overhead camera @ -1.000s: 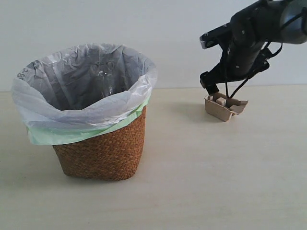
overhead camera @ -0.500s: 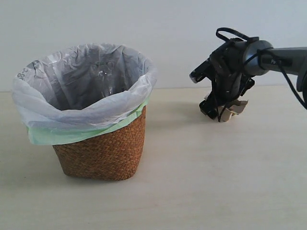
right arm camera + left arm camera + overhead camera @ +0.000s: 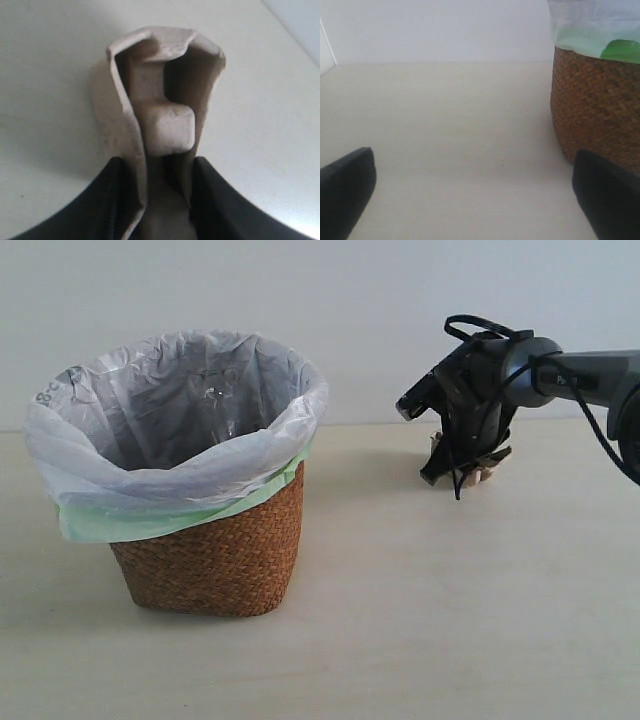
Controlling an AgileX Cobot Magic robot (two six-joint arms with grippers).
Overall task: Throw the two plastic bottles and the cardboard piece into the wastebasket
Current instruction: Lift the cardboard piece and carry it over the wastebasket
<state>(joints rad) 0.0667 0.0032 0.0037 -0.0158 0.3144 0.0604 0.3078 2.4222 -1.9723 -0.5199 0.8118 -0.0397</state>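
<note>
The wastebasket (image 3: 215, 550), brown wicker with a white bag over a green one, stands on the left of the exterior view; its wall also shows in the left wrist view (image 3: 600, 105). Inside it a clear bottle (image 3: 215, 390) shows only faintly; labels and caps are hidden. At the right, my right gripper (image 3: 455, 472) is down at the table, shut on the cardboard piece (image 3: 482, 472). The right wrist view shows the cardboard piece (image 3: 167, 125) squeezed narrow between the dark fingers (image 3: 112, 200) of the right gripper (image 3: 157, 172). My left gripper (image 3: 477, 192) is open and holds nothing, beside the basket.
The pale wooden table (image 3: 420, 620) runs across the front of the exterior view, with a white wall (image 3: 380, 300) behind it. The right arm's cables (image 3: 470, 325) loop above its wrist.
The right arm came down from above the cardboard piece, and its gripper closed on it, folding the tray narrower. The basket did not move.
</note>
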